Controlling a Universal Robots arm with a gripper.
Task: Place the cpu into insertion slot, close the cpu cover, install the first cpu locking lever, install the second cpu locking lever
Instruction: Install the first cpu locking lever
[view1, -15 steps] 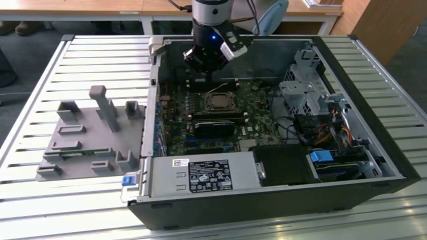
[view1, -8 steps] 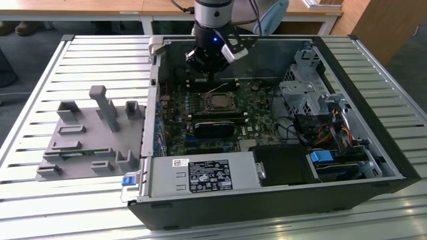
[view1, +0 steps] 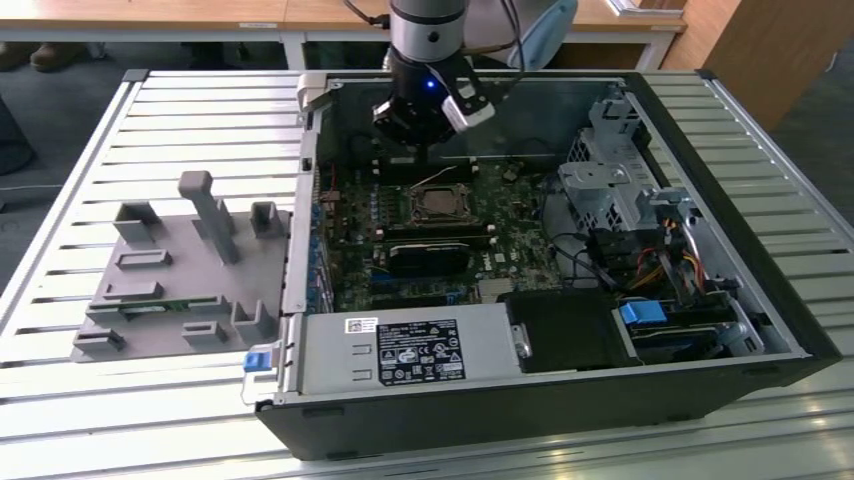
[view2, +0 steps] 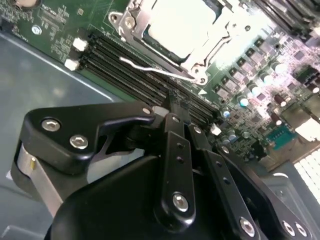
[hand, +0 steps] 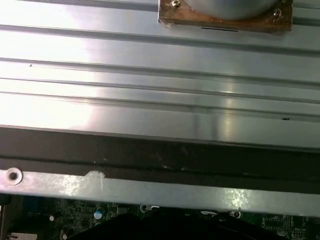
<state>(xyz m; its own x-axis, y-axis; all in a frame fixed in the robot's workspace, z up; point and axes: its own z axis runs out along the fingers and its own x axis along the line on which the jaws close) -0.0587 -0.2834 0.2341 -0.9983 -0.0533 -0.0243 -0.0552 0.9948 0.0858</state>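
Observation:
The cpu lies in the insertion slot on the green motherboard, its silver top showing. The silvery cpu cover lies flat around it. One thin wire locking lever stands free, slanting out over the long black memory slots; it also rises behind the socket as the lever in the exterior view. My gripper hangs just behind the socket, its black fingers drawn together, with the tips close beside the lever. Whether they touch it is hidden.
The open black computer case lies on a slatted metal table. A silver-grey power supply is at the front and drive cages with cables at the exterior view's right. A grey fixture stands on the left.

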